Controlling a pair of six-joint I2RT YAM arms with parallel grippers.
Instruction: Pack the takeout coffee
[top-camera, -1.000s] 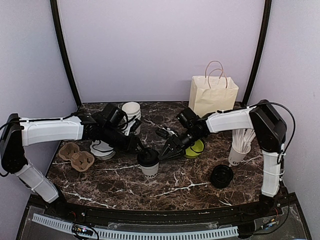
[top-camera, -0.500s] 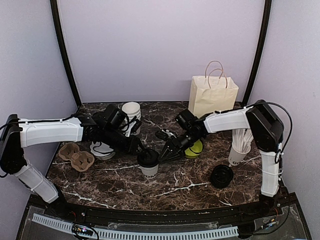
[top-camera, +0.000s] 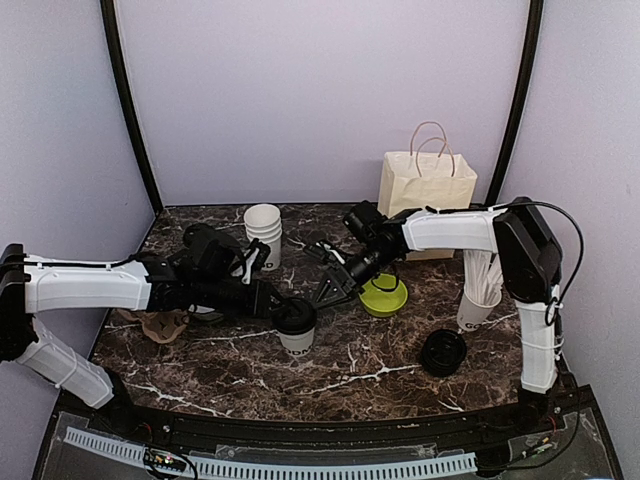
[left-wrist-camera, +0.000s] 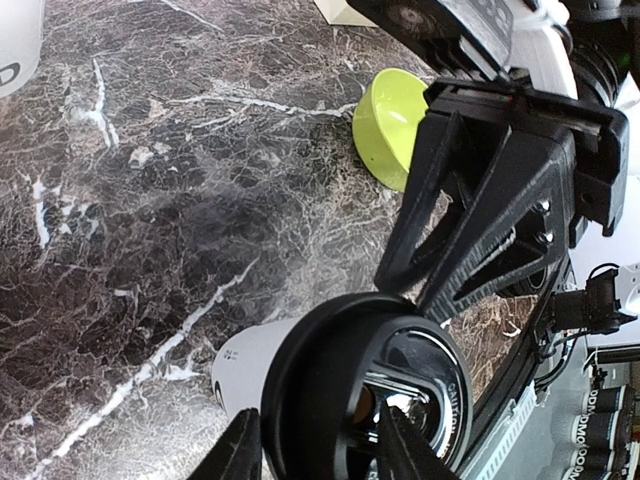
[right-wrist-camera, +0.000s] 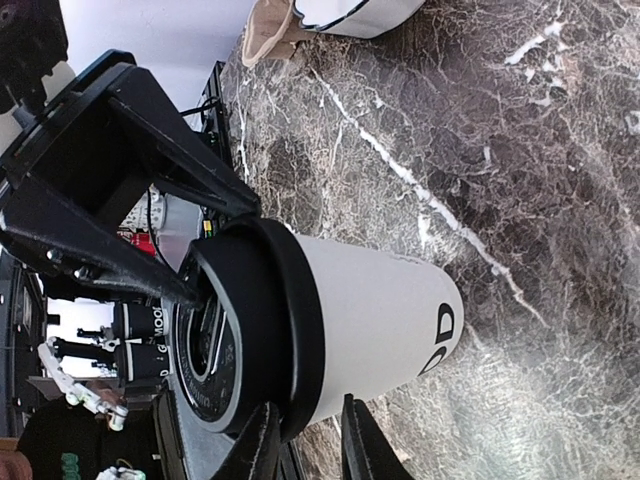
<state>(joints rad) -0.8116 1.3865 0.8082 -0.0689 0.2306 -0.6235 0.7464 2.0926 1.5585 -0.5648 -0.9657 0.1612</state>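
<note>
One takeout coffee cup (top-camera: 297, 328) stands centrally on the dark marble counter (top-camera: 360, 375), lilac walls (top-camera: 320, 100) around. The left gripper (left-wrist-camera: 320, 455) straddles its lid (left-wrist-camera: 310, 370) and the right gripper (right-wrist-camera: 305, 440) sits narrow at the rim; whether either grips, I cannot tell. White sticks (top-camera: 487, 275) fill a second cup (top-camera: 472, 315).

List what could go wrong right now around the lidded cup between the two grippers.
1. The left gripper and right gripper, both open, crowd the round black plastic lid from opposite sides; they could clash.
2. The small white paper cup stands free on the dark marble table; a sideways push at its top could tip it.
3. The lime-green bowl lies close by the right gripper and could get knocked.
</note>
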